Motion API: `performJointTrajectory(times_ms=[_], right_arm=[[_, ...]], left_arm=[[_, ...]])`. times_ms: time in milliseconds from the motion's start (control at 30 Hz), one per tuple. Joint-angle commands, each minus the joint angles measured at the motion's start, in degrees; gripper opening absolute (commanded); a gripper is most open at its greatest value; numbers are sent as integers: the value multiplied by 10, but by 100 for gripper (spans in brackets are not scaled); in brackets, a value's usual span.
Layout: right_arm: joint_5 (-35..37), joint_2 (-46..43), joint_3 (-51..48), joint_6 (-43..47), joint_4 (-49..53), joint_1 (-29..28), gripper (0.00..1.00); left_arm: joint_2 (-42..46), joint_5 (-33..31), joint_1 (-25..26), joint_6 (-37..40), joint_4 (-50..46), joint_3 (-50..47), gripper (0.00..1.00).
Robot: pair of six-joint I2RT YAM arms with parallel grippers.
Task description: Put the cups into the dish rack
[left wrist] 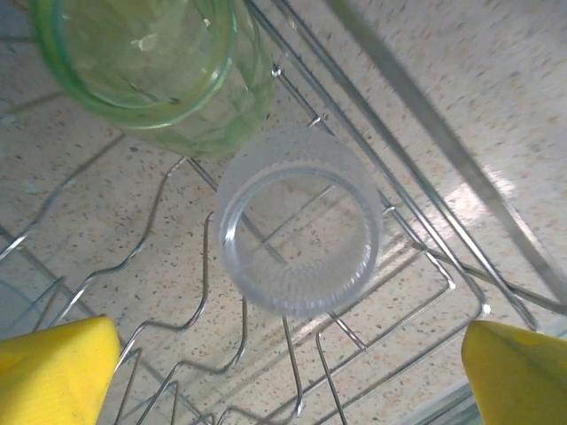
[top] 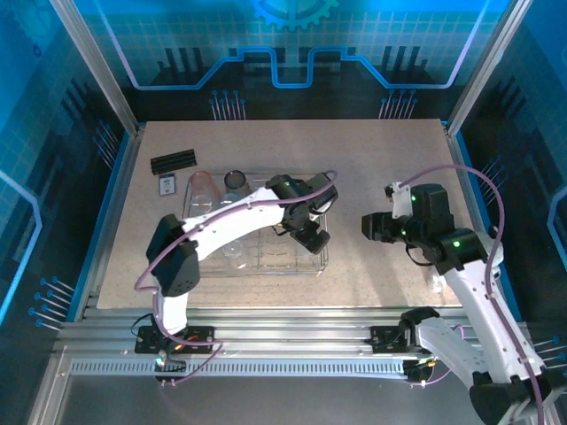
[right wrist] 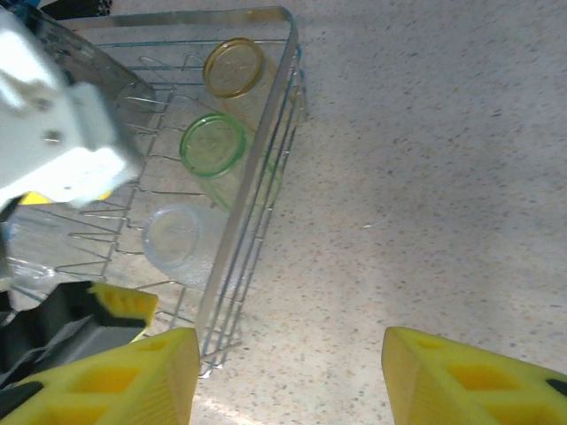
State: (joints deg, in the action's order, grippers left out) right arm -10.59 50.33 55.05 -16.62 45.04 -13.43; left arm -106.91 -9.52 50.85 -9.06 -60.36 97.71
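Beneath left gripper (left wrist: 285,372) (jaws wide): clear cup (left wrist: 297,235).

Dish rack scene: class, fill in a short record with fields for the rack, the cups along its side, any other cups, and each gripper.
Rack: silver wire dish rack on the speckled table
Cups along one side: amber cup, green cup, clear cup, in a row
Other cups: pink cup and grey cup at the rack's far left corner
Left arm: left gripper open, above the clear cup
Right arm: right gripper half open, over bare table beside the rack
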Motion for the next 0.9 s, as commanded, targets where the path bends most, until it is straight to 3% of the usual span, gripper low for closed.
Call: performJointTrajectory(times_ms=[0,200,367,667,867], right_arm=[[-43,37,34,-23,-1,-2,55],[11,139,84,-64,24,-50,50],[61,237,133,-65,43,-93,49],[109,380,208,-61,61,-161,43],[128,427,218,-72,45,-178,35]], left_arm=[[67,-34,3,-10,25,-18,99],[170,-124,-5,-28,99,-100,99],[259,-178,-42,-84,141,-179,99],[395,-167,-132,-152,164,-294,99],[443,-160,-155,-167,167,-334,100]])
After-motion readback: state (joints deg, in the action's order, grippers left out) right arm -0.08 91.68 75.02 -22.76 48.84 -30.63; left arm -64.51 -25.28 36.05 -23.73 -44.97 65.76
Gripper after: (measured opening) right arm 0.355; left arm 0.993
